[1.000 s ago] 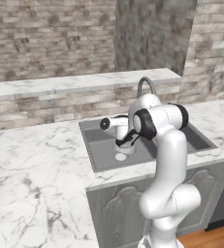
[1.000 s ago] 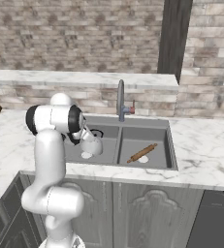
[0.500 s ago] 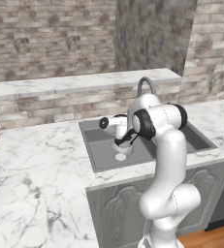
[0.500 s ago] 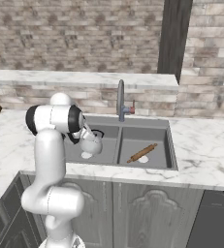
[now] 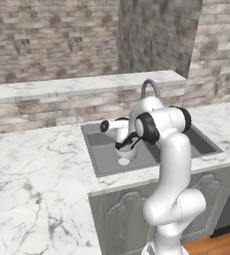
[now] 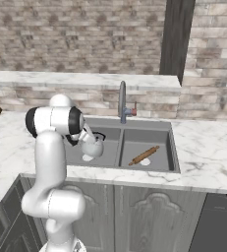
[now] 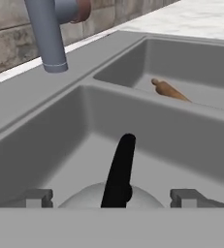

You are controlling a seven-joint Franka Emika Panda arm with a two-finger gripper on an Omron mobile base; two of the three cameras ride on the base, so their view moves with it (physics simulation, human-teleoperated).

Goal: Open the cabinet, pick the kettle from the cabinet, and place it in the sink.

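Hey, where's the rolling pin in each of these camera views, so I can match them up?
Left base view: not in it.
Right base view: rolling pin lies diagonally in the right basin, lower right of centre.
Hand view: rolling pin sits upper right, in the far basin.
Shared landmark: faucet.

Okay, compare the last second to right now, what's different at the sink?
The gripper has opened: its fingertips now stand wide apart on either side of the kettle's black handle, so the kettle looks let go, sitting low in the sink's left basin. The arm and kettle have shifted slightly left; the rolling pin in the right basin and faucet haven't visibly moved.
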